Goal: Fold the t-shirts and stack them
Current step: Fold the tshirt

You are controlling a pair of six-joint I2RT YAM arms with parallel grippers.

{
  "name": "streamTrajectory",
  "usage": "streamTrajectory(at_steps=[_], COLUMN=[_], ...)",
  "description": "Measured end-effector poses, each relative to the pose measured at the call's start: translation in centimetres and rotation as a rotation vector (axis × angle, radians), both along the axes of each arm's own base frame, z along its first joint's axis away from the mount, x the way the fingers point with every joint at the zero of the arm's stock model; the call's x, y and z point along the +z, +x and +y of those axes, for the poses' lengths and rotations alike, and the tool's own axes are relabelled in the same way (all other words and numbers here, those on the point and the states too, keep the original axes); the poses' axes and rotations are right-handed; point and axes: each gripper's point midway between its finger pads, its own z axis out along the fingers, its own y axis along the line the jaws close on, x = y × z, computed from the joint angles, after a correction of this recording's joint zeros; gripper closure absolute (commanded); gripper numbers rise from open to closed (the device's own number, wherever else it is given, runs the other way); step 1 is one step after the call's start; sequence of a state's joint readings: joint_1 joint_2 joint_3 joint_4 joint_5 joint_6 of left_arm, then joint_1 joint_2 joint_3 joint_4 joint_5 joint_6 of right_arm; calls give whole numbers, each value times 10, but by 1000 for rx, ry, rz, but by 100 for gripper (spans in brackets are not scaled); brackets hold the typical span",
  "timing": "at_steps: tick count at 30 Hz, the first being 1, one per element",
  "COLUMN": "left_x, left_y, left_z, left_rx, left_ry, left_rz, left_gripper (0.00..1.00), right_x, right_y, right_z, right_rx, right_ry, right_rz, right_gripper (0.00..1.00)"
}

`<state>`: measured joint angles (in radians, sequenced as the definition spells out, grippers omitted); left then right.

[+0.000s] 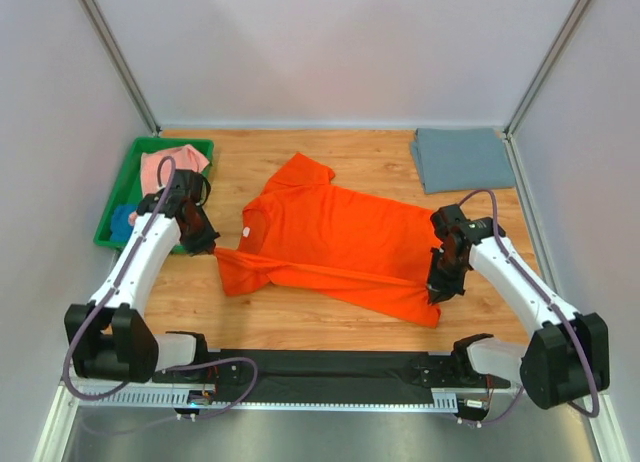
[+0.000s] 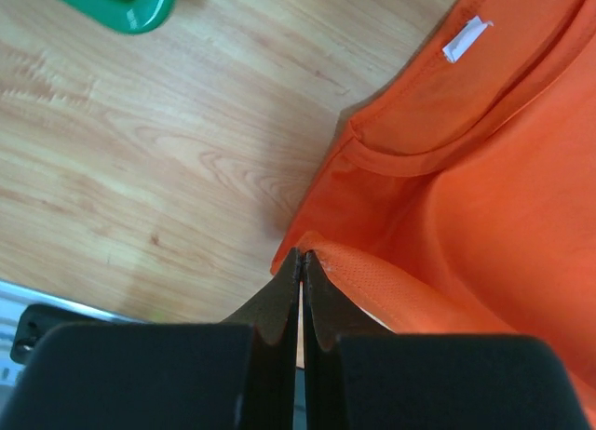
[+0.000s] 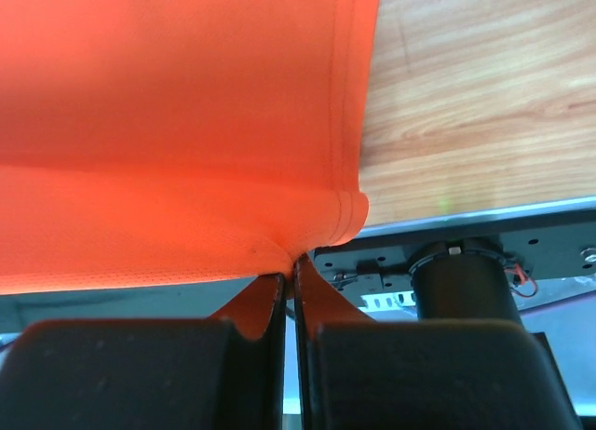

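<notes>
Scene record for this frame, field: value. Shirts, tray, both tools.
orange t-shirt: spread out mid-table
left tool: shut on orange t-shirt, at its collar end
right tool: shut on orange t-shirt, hem corner
grey-blue t-shirt: folded, far right corner
green tray: far left
pink t-shirt: in tray
blue t-shirt: in tray

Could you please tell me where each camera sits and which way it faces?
Top external: above and behind the bases, looking down on the table, orange t-shirt, green tray, grey-blue t-shirt; left arm, right arm show.
Left wrist: on that wrist, looking down past the left gripper, shut on the shirt's edge by the collar.
Right wrist: on that wrist, looking past the right gripper, shut on the hem corner, toward the base rail.
Shared: all see the orange t-shirt.
</notes>
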<state>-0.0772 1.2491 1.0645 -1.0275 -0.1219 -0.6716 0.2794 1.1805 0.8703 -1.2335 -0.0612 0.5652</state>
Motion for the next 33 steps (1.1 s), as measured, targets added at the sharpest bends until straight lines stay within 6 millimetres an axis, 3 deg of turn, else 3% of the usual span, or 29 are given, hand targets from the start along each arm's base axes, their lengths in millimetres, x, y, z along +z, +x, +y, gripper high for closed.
streamTrajectory(at_steps=[5,12,16,23,33], left_x=[-13,-19,-32,-41,-33], left_y=[25,74,86,91,57], left_z=[-9,-35,-45,-45,-36], left_rx=[-102,-289,-375,-430,-420], left_ry=[-12,-15,-17,13,63], left_rz=[34,17,55,129,241], left_gripper=[100,100,100,100,100], right_x=[-18,-38,-44,-47,-34], right_y=[9,20,24,29,18], right_z=[-1,-8,-15,-21,-16], right_rx=[8,9,-4,-28,-37], right_ry=[-37,-99,-128,-131,-81], right_rz=[56,95,103,103,79], right_gripper=[100,100,100,100,100])
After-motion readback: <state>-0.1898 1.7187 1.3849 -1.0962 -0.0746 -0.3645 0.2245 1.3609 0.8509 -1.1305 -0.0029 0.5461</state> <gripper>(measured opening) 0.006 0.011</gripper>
